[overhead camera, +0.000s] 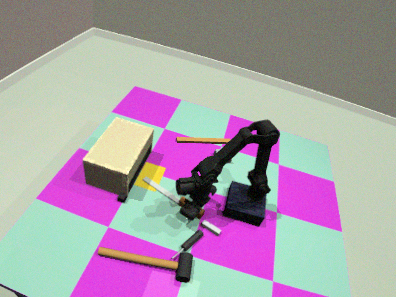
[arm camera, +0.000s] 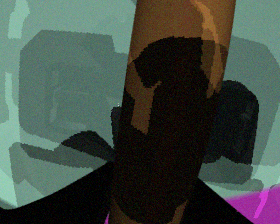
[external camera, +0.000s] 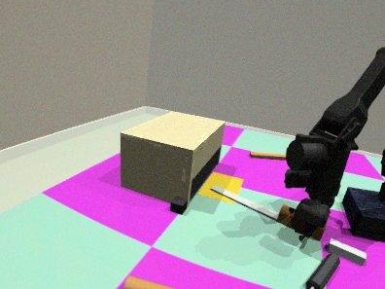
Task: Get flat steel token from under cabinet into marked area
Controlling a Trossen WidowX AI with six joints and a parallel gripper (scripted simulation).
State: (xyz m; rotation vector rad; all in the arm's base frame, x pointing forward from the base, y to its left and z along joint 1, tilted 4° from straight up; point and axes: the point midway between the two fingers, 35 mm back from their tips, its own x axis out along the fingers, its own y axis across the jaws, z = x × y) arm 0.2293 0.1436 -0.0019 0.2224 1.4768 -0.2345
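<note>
Pinching the brown wooden handle (overhead camera: 184,202) (external camera: 287,215) (arm camera: 182,20) of a flat steel blade, my tool (overhead camera: 192,210) (external camera: 311,218) (arm camera: 150,177) risks pushing the unseen token deeper by advancing too low.

Under the cabinet (overhead camera: 119,144) (external camera: 170,145): too dark to see.
Hammer (overhead camera: 140,259) (external camera: 151,284): cut off at six o'clock, outside view.
Screwdriver (overhead camera: 192,240) (external camera: 325,270): tip cut off there too.

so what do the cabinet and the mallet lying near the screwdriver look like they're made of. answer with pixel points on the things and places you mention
The cabinet (overhead camera: 119,141) (external camera: 167,135): perhaps painted board or wood, matte; its cream top is evenly colored, without a sharp shine. The mallet (overhead camera: 140,258): the handle looks like smooth wood, given its orange-tan color; the dark, dull head could be rubber or blackened metal, I can't tell which.
</note>
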